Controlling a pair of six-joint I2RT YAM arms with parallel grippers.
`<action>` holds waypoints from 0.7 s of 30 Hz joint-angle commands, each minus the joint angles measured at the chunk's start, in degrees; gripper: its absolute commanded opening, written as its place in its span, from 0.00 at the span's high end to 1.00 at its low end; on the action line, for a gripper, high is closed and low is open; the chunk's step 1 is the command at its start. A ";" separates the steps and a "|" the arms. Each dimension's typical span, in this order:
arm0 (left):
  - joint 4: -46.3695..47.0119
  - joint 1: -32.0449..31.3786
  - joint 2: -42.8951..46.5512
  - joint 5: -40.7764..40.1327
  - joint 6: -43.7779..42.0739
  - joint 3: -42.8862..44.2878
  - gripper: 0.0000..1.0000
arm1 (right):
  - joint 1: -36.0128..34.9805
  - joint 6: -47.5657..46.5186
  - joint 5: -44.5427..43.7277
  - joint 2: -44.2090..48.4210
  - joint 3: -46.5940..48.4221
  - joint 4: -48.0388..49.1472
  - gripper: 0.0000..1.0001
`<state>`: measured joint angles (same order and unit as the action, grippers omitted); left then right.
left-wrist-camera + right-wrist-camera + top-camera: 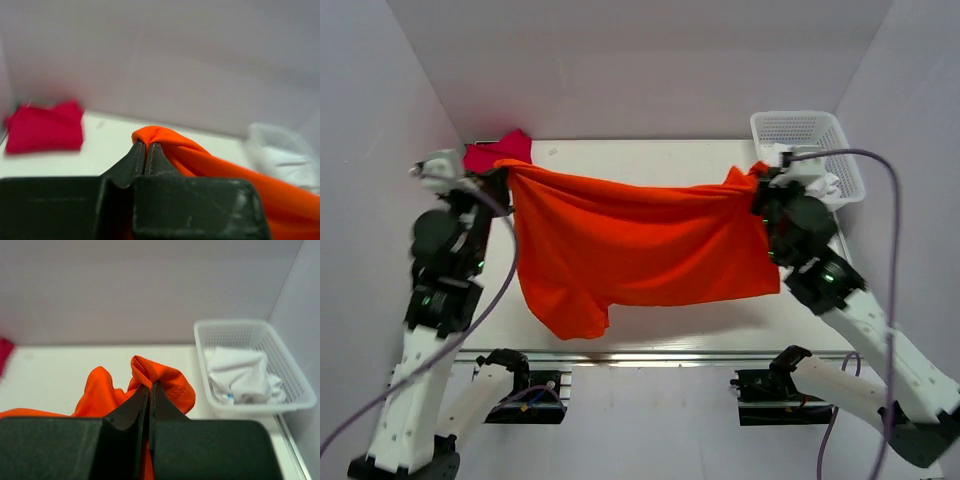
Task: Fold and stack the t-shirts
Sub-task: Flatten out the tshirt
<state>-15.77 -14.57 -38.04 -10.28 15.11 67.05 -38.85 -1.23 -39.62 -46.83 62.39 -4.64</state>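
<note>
I hold the orange t-shirt (640, 245) stretched wide in the air by two upper corners, its lower edge drooping at left; the crimson-pink t-shirt (498, 152) lies folded at far left.

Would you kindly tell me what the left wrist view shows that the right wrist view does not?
Only the left wrist: the left gripper shut on a fold of the bright orange fabric t-shirt, and the whole folded crimson-pink t-shirt on the white table. Only the right wrist: the right gripper shut on another bunched edge, and a crumpled white cloth inside the white plastic mesh basket. Shared: the orange t-shirt, the table, the basket (a blur for the left wrist), the crimson-pink t-shirt (a sliver for the right wrist).
</note>
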 commanded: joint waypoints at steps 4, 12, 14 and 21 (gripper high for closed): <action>0.91 0.51 -18.36 -15.90 2.64 -8.68 1.00 | 4.90 4.83 -1.96 -16.17 -5.44 10.00 1.00; 10.92 2.26 -48.33 -19.77 2.64 -2.39 1.00 | 16.96 9.50 10.69 -44.01 3.96 10.45 1.00; 13.13 3.84 -55.95 -19.77 2.02 1.92 1.00 | 19.85 8.79 15.53 -50.07 9.91 10.36 1.00; 9.02 6.91 -77.07 -14.77 1.15 23.54 0.98 | 24.43 7.65 23.61 -72.51 35.28 1.84 1.00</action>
<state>-6.35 -9.74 -111.92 -25.63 16.93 82.06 -16.47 6.68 -19.86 -115.87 89.52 -0.56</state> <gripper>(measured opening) 0.036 0.011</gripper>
